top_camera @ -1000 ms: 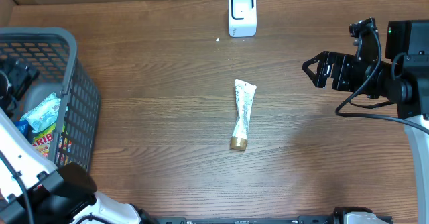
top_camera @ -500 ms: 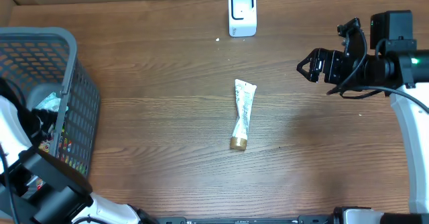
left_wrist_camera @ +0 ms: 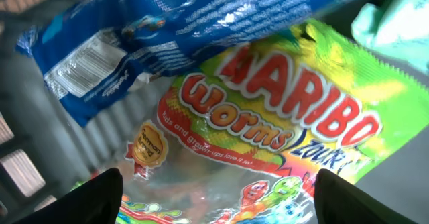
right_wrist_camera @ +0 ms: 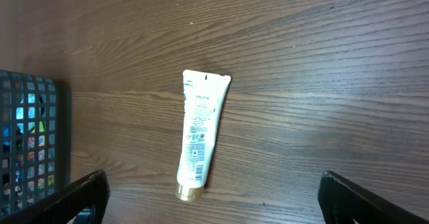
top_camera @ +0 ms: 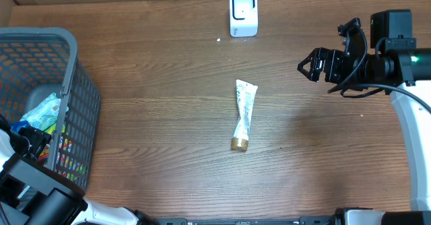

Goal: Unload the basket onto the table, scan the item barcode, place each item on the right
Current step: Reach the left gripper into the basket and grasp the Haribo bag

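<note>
The tube (top_camera: 243,114) lies flat on the bare wood of the table (top_camera: 155,70), about mid-table, touched by nothing. Its gold cap points at the robot's side and its crimped end points away. Straight beyond that crimped end, well apart from the tube, the white scanner (top_camera: 243,13) stands by the far edge. Far to the tube's left sits the grey basket (top_camera: 74,77), with packets in it. The left gripper (left_wrist_camera: 221,200) is down inside that basket, well apart from the tube. Its jaws are spread wide with nothing between them, and they hang just over a Haribo bag (left_wrist_camera: 268,137) of sour worms. A blue packet (left_wrist_camera: 167,23) overlaps the bag's upper edge. Whether the fingertips touch the bag cannot be told. To the tube's right and a little farther from the robot, the right gripper (top_camera: 307,68) hangs above the table. Its jaws are fully apart and empty, and it points back toward the tube. The right wrist view shows the tube's printed side facing up, though the print is too small to read.
</note>
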